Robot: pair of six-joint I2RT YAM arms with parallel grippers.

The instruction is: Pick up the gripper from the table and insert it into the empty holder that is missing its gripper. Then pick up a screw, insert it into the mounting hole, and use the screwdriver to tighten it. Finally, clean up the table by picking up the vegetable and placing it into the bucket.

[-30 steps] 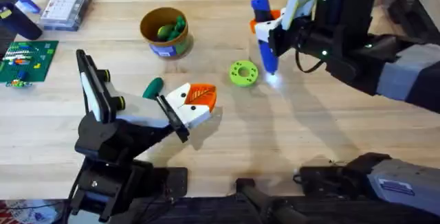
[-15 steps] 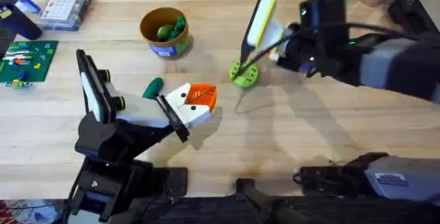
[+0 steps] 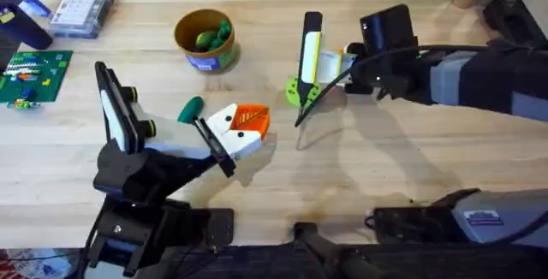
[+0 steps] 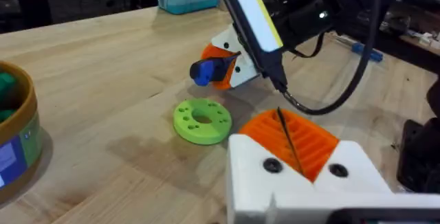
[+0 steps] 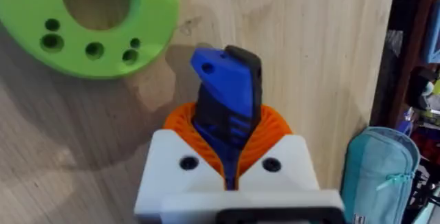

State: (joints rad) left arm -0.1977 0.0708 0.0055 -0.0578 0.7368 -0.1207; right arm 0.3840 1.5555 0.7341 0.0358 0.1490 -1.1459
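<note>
Two green toy pieces [image 3: 211, 36] lie inside the bucket [image 3: 204, 56].

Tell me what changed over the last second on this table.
The right arm swung and rotated, lowering the right gripper, shut on the blue tool, beside the lime-green ring. The left gripper, the dark green vegetable and the bucket stayed put.

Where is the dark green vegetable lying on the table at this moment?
In the overhead view, the vegetable lies on the table left of centre, just beside the left gripper and below the bucket.
</note>
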